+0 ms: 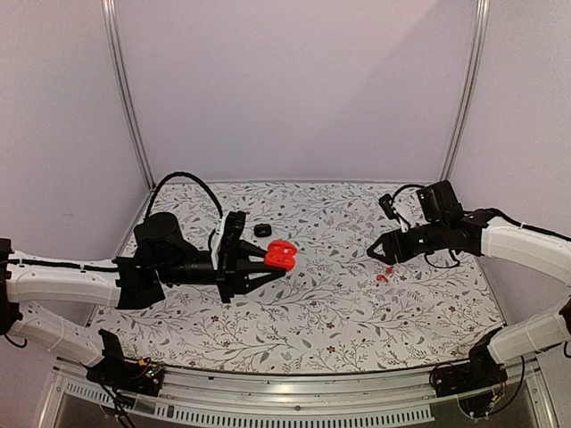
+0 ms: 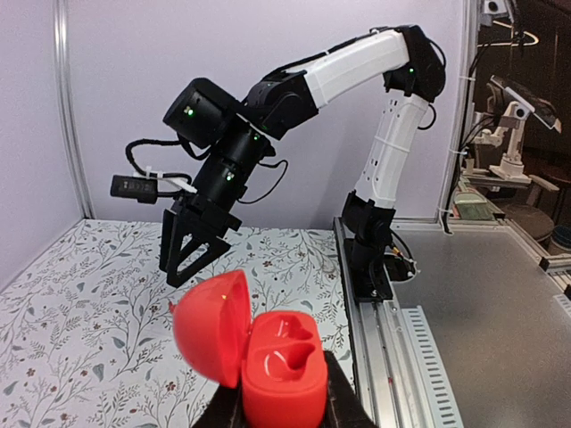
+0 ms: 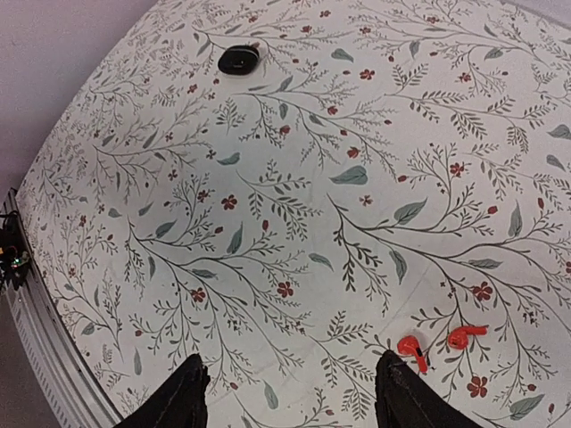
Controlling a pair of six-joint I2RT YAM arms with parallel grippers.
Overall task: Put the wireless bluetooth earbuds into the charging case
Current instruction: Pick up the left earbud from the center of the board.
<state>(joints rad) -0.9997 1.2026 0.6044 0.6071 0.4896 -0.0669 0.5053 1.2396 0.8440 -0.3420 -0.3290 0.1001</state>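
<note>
While my left gripper (image 1: 275, 264) pinches the glossy red charging case (image 2: 281, 392), its domed lid (image 2: 210, 330) hinged open beside moulded sockets (image 2: 290, 359), two tiny shiny red earbuds (image 3: 410, 348) lie well right of that case on the matte floral cloth (image 3: 268, 223), near my right gripper (image 3: 294, 397), whose black jaws stand wide, holding nothing.

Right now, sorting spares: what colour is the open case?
Red charging case; left wrist view best.

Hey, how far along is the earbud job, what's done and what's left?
Done: the red charging case is open and clamped in the left end effector, both slots empty. In hand: the right end effector hangs open above the table near the two red earbuds, neither picked up. Left: grasping and seating both.
</note>
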